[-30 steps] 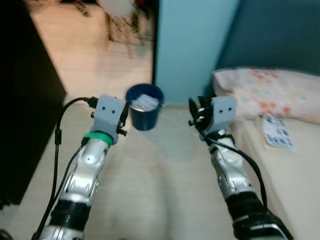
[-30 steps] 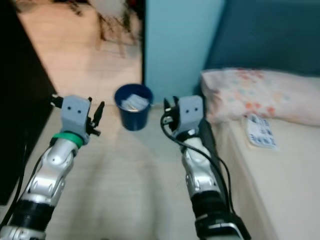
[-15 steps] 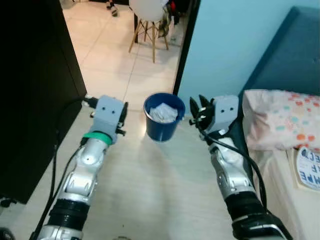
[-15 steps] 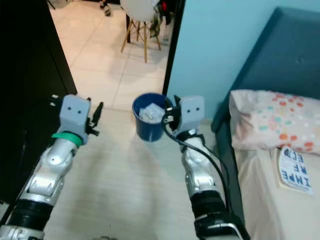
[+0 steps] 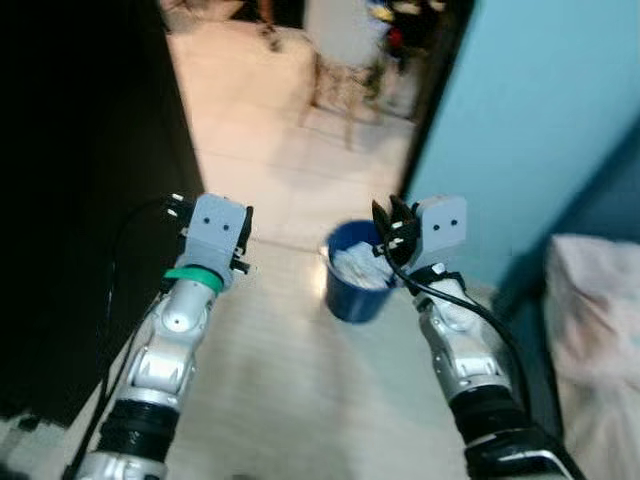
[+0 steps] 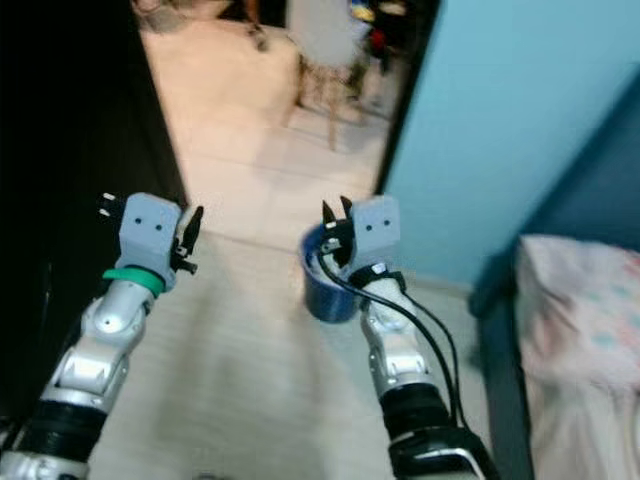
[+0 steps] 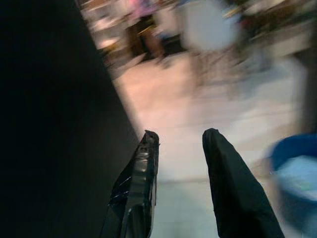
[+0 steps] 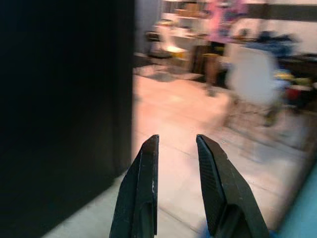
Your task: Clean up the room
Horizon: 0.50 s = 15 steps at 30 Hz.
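Head views were soft with blur. A blue bin stood on the pale floor, close to the light blue wall and just inside a doorway that opened onto a tiled room beyond. The bin was round, deep blue, tapering a little toward its base, and upright. Its rim was partly hidden by the right arm. Inside it lay crumpled white material, paper or tissue by its look, heaped nearly to the rim; finer detail could not be made out.

The left gripper was held up in front of the robot, to the left of the bin and apart from it. Its fingers were spread with a clear gap and nothing between them. In the left wrist view the bin showed beyond one finger, with the white contents visible.

The right gripper was raised well above the bin and nearer the robot, only overlapping its rim in the head views. Its fingers stood parted, empty, and pointed toward the tiled room, where a white chair stood.

A dark cabinet ran along the robot's left. A patterned pillow lay on a bed at the right.
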Motion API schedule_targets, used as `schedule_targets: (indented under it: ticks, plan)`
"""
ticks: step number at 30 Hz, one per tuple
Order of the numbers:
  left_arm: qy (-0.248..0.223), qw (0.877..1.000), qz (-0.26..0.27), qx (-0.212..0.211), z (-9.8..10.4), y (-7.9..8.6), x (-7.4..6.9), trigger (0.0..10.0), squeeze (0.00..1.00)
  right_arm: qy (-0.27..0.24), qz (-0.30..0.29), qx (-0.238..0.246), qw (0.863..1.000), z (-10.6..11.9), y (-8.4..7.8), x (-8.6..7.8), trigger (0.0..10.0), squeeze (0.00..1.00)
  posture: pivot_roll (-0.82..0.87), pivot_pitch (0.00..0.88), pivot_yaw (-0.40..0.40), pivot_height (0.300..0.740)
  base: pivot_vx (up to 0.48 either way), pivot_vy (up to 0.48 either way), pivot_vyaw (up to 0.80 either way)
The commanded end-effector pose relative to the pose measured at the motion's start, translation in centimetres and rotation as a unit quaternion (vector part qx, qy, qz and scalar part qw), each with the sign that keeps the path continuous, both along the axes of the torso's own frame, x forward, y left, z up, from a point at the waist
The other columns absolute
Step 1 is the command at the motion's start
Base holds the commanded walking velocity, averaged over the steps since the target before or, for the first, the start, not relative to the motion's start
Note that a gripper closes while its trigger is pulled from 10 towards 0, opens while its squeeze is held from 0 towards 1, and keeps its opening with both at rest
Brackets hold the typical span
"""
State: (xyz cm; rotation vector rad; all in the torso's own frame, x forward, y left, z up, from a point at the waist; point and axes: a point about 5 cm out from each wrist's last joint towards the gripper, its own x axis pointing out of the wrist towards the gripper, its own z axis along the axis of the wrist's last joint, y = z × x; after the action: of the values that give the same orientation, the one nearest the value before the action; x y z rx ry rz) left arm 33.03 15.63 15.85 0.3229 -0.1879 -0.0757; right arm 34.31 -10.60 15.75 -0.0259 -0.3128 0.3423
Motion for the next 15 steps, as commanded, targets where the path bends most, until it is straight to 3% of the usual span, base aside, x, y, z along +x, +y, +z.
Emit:
schedule_targets:
  ticks: [1, 11, 15]
  plan:
    - [0.010, 1.000, 0.015, 0.009, -0.72, 0.12, -0.06, 10.0, 0.00, 0.014, -0.003, -0.009, 1.000, -0.86, -0.41, -0.13, 10.0, 0.00, 0.09, 0.014, 0.027, 0.740, 0.465, 0.000, 0.77]
    - [0.018, 0.999, 0.028, 0.027, -1.55, 0.72, -0.32, 10.0, 0.00, 0.019, -0.002, -0.010, 1.000, -1.16, -0.34, -0.15, 10.0, 0.00, 0.09, 0.011, 0.031, 0.740, 0.465, 0.000, 0.77]
    - [0.012, 1.000, 0.010, 0.023, -1.34, 0.52, -0.32, 10.0, 0.00, 0.020, -0.011, -0.002, 1.000, -1.19, -0.45, -0.14, 10.0, 0.00, 0.09, 0.011, 0.033, 0.740, 0.465, 0.000, 0.61]
